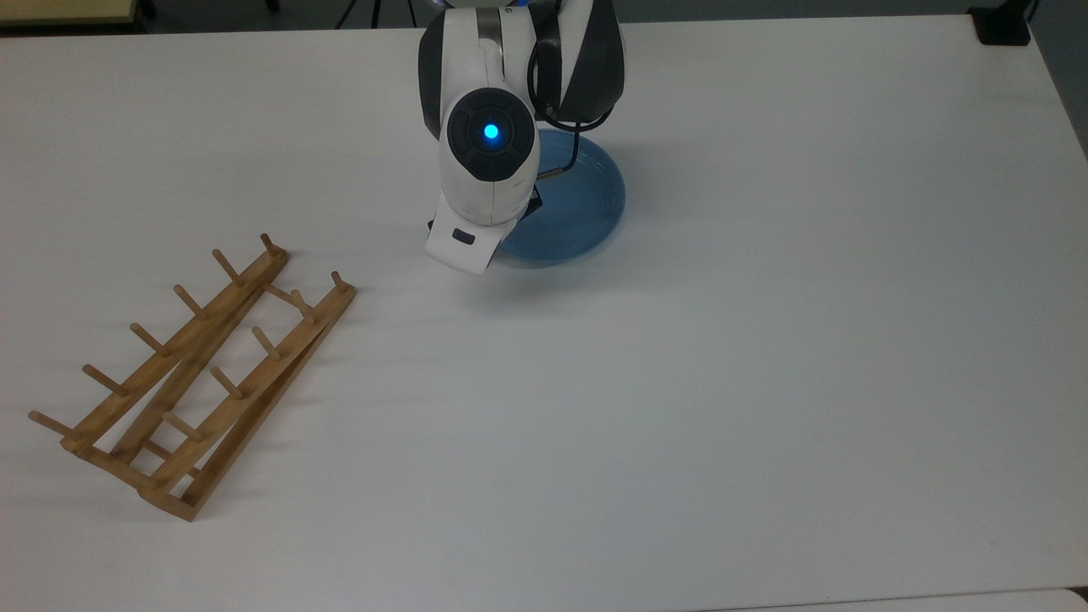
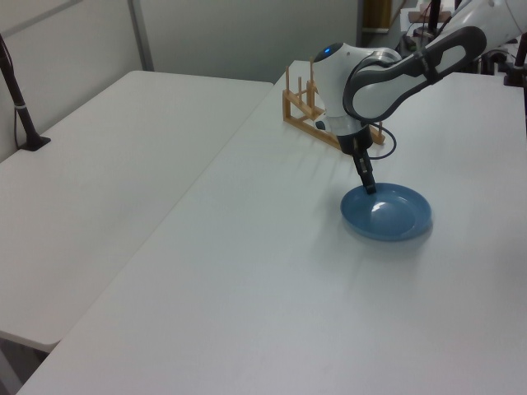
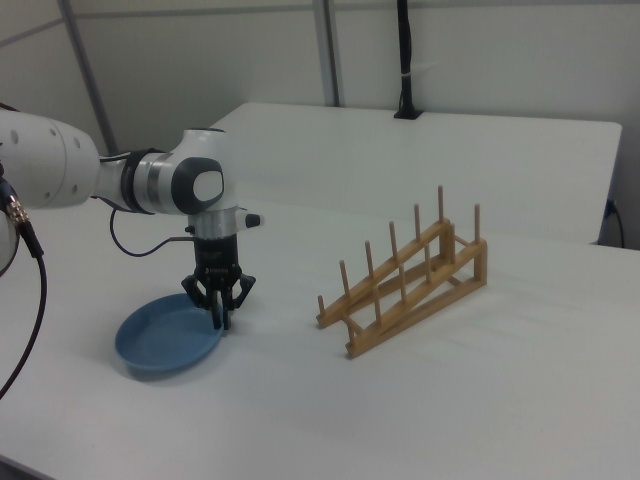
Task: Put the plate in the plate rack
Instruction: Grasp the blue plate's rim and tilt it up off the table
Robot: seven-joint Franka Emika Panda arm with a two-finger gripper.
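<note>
On white table (image 1: 765,382), light-blue plate (image 1: 586,204) lies flat, well apart from wooden plate rack (image 1: 195,374). Your gripper (image 3: 220,318) sits at plate rim, fingers nearly together, seemingly straddling it; contact unclear. Risk: glossy rim slips from shallow pinch, or plate skids when you close.

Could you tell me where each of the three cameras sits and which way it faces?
Top view: overhead, looking down on the table; the arm's wrist covers part of the plate, the plate rack lower left.
Left view: raised at a table end, looking along it; the end effector meets the plate's rim, the rack behind.
Right view: raised, opposite side; the end effector at the plate's rim, the rack at the right view's right.
All share plate, rack and arm.
</note>
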